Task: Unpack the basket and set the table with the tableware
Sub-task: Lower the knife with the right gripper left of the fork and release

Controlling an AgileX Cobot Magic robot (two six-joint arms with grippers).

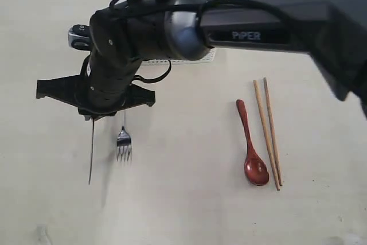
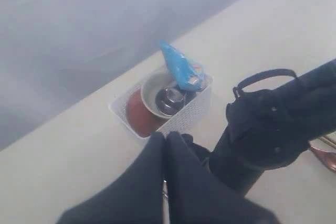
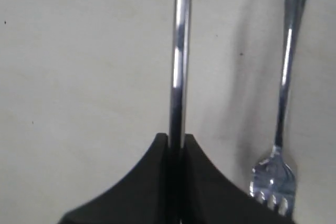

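The right hand [image 3: 176, 141] is clamped narrowly on the knife [image 3: 180, 51], which runs straight out from between its fingers. Whether the blade rests on the surface [image 1: 183, 210] cannot be told. Just beside this hand, parallel to the knife, the fork [image 3: 283, 103] is laid flat and untouched. Well apart from the hand, across bare surface, the wooden spoon [image 1: 250, 147] and the chopsticks [image 1: 266, 130] are set out side by side. Behind the hand, largely hidden by its arm, the basket [image 2: 184, 116] is found. In it the bowl [image 2: 152, 90] with the cup [image 2: 170, 100] inside, and the plate [image 2: 135, 116], are kept next to the snack bag [image 2: 181, 69]. The left hand [image 2: 166, 139] is held high, well apart from the basket, its fingers pressed together with nothing seen between them. Fork, spoon and chopsticks are judged placed and the knife nearly so. Bowl, cup and plate are left to be unpacked.
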